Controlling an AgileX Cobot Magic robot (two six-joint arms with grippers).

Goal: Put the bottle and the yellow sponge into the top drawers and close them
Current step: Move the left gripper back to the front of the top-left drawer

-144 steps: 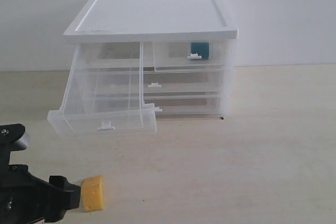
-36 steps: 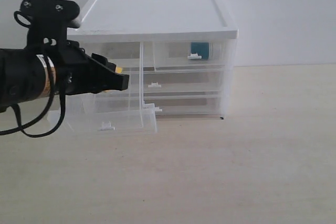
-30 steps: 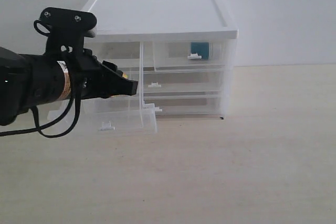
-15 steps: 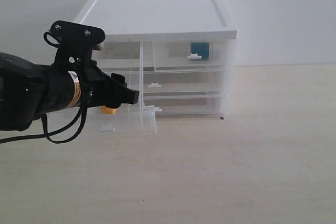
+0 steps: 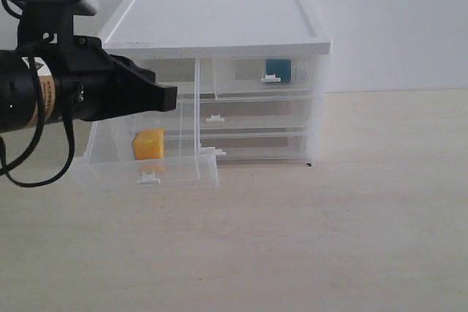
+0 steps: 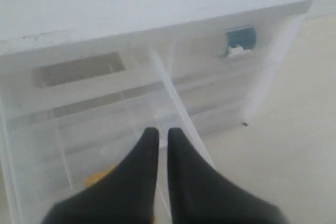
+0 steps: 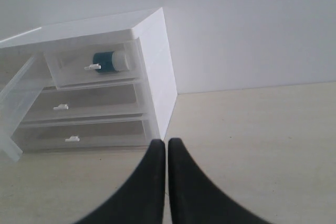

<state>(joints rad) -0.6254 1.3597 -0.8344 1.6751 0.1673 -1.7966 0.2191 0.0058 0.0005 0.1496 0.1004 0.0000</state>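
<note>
- The yellow sponge (image 5: 148,144) lies inside the left top drawer (image 5: 110,173), at the left of centre in the exterior view. It sits toward the drawer's front end and nothing grips it.
- That drawer is pulled far out of the cabinet (image 5: 219,23) and sags, its front dipped toward the bench (image 5: 329,239).
- The bottle (image 5: 278,69) sits in the right top drawer (image 5: 238,82), which is pushed in flush, behind its small white handle.
- The left arm (image 5: 51,100) fills the upper left of the exterior view. Its jaws are pressed narrow and hold nothing, poised above the open drawer, just beside its inner side wall.
- The right arm's jaws are also closed together and empty. They show only in the right wrist view, which looks at the cabinet from well away.
- By my reading, only closing the left drawer remains.
- Risk: the drawer hangs tilted, so a push low on its front could wedge it against the frame rather than slide it in.
- Risk: an off-centre push could twist it in its slot or tip it out altogether, spilling the sponge.
- Risk: the cabinet looks light and may skid back on the bench under a firm shove.
</note>
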